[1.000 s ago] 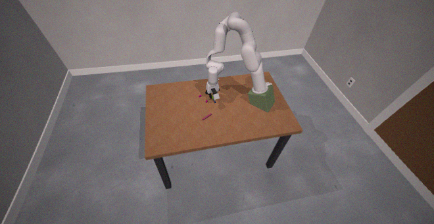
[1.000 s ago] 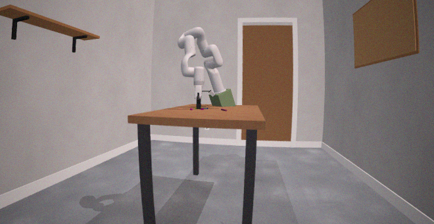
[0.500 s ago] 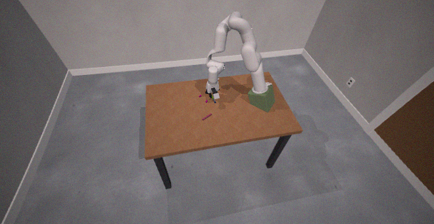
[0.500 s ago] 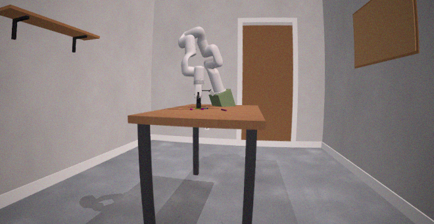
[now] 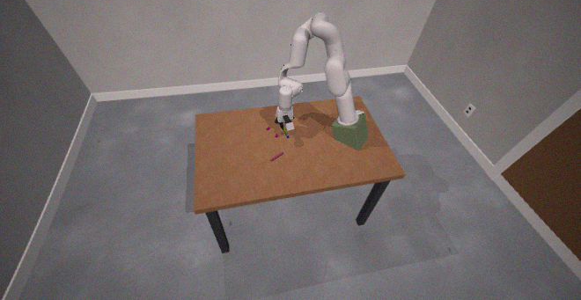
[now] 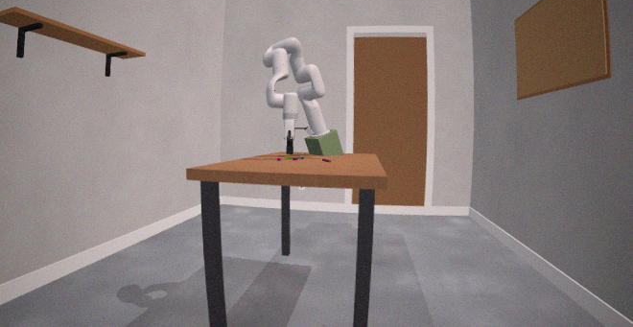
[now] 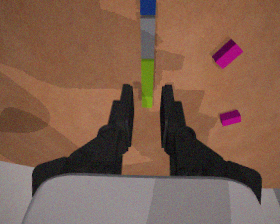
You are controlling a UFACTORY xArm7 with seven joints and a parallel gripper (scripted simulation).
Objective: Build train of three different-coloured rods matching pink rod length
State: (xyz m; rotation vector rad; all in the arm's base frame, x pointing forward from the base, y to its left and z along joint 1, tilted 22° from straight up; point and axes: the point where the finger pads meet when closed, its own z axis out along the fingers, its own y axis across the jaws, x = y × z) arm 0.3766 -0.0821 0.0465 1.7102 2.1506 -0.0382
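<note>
In the wrist view a lime rod, a grey rod and a blue rod lie flat, end to end in one straight line. My gripper stands low over the near end of the lime rod. Its fingers are open, with a small gap on each side of the rod. In the top view the gripper is at the back middle of the table. The pink rod lies apart, nearer the table's middle. It also shows in the exterior view.
Two short magenta rods lie right of the line in the wrist view, one larger and one smaller, both well apart from it. The arm's green base block stands at the back right of the table.
</note>
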